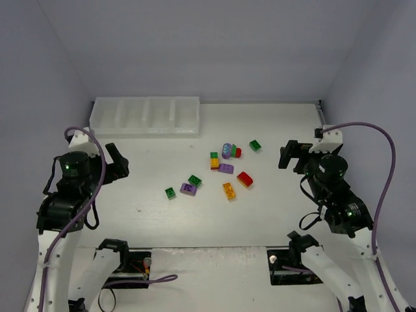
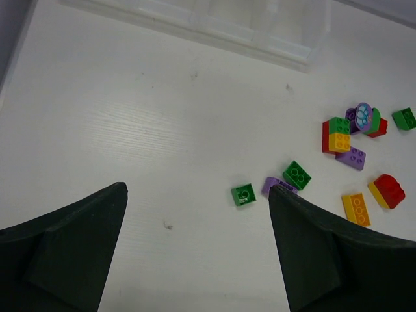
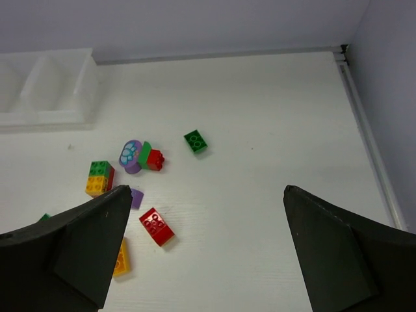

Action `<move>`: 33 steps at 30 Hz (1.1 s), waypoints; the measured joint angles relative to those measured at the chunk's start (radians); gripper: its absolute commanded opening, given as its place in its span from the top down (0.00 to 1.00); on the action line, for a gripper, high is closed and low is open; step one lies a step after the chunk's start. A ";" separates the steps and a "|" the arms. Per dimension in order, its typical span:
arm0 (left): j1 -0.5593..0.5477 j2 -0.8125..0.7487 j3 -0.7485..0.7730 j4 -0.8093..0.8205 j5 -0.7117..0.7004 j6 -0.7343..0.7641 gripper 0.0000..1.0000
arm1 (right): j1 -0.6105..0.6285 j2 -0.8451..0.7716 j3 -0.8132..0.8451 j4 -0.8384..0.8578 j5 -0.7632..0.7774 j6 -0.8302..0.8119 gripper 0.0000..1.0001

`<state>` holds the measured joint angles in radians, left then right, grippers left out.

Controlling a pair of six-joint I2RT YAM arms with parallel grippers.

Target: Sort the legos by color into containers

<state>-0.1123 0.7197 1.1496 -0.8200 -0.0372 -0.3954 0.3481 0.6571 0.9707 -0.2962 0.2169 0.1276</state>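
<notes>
The legos lie loose mid-table: a green brick (image 1: 255,145), a purple-green-red cluster (image 1: 229,151), a green-yellow-red stack (image 1: 214,160), a purple brick (image 1: 226,168), a red brick (image 1: 245,179), an orange-yellow brick (image 1: 229,190), a green brick (image 1: 195,181), a purple brick (image 1: 188,189) and a green brick (image 1: 170,192). The white tray of four containers (image 1: 144,116) sits at the back left. My left gripper (image 1: 117,161) (image 2: 197,188) is open and empty, left of the bricks. My right gripper (image 1: 290,155) (image 3: 207,188) is open and empty, right of them.
Grey walls close in the table on the left, back and right. A metal strip (image 3: 364,130) runs along the right edge. The arm bases and purple cables (image 1: 383,175) are at the near edge.
</notes>
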 measured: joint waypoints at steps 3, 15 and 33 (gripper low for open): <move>-0.006 0.060 -0.009 0.004 0.045 -0.055 0.19 | 0.000 0.027 -0.033 0.001 -0.027 0.034 0.00; -0.381 0.378 -0.133 0.052 -0.084 -0.397 0.30 | 0.000 0.143 -0.109 0.000 -0.102 0.146 0.00; -0.477 0.760 -0.200 0.216 -0.178 -0.648 0.42 | 0.000 0.139 -0.143 -0.001 -0.129 0.164 0.00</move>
<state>-0.5892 1.4799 0.9501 -0.6041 -0.2153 -1.0431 0.3481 0.7963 0.8276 -0.2970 0.0883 0.2920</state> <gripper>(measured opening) 0.599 0.999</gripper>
